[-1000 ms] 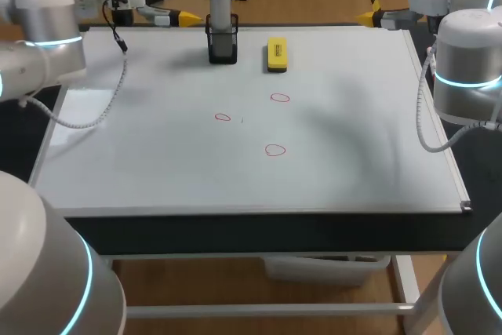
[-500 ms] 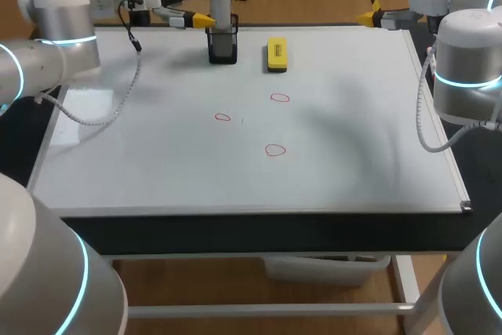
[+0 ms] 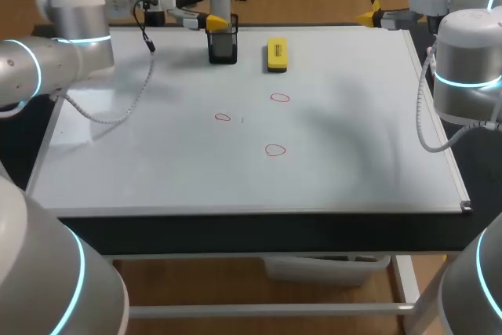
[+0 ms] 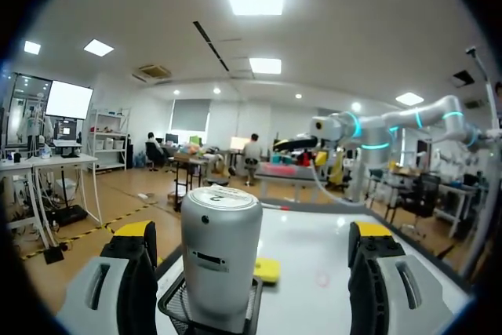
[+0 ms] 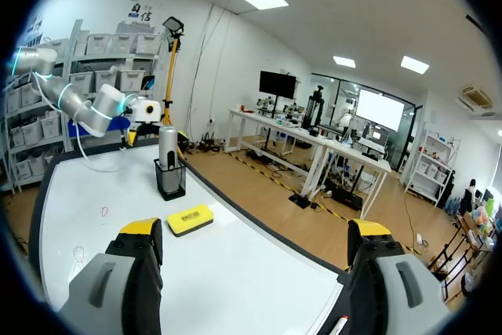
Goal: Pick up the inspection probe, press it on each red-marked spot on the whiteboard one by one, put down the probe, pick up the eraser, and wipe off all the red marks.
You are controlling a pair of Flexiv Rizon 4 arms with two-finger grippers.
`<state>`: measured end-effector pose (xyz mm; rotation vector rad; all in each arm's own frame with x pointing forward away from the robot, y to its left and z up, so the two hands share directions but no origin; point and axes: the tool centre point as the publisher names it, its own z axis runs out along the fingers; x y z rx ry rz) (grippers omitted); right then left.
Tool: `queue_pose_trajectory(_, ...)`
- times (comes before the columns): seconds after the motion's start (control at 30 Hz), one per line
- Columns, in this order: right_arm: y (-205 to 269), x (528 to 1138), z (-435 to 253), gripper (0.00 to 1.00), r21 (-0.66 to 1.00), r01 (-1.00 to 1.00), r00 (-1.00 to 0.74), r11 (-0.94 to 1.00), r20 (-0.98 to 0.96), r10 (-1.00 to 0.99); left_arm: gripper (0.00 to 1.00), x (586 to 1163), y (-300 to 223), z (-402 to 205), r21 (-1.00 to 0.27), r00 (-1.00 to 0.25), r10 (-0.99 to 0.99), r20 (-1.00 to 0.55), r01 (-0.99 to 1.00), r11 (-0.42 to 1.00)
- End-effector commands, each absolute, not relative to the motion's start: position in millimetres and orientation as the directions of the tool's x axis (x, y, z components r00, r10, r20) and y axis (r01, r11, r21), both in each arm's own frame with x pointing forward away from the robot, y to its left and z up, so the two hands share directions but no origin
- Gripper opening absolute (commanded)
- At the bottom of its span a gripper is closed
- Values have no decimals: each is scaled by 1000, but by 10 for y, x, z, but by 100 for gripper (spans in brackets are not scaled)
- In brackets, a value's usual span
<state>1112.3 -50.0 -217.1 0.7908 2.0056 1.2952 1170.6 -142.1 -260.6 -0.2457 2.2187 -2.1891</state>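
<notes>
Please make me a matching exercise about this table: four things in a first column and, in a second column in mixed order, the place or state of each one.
1. inspection probe
2. eraser
3. red marks
4. left gripper

A. drawn near the middle of the whiteboard
B. open, one finger on each side of the probe
C. standing upright in the black mesh holder
D. lying flat beside the holder

Pairs: 1-C, 2-D, 3-A, 4-B

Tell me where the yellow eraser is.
Head view: the yellow rectangular eraser lies just right of the black mesh holder, near the far edge of the whiteboard.
</notes>
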Motion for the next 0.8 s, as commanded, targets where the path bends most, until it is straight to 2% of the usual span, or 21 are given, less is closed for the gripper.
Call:
queue_pose_trajectory(0.03, -501, 11127, -2171, 100, 927, 153, -632, 342, -174, 755, 100, 11833, -1499, -2655, -995, -989, -104, 102, -102, 0)
queue_pose_trajectory(0.8, -501, 11127, -2171, 100, 927, 153, -632, 342, -174, 755, 100, 12029, -1609, -2746, -992, -984, -132, 121, -123, 5)
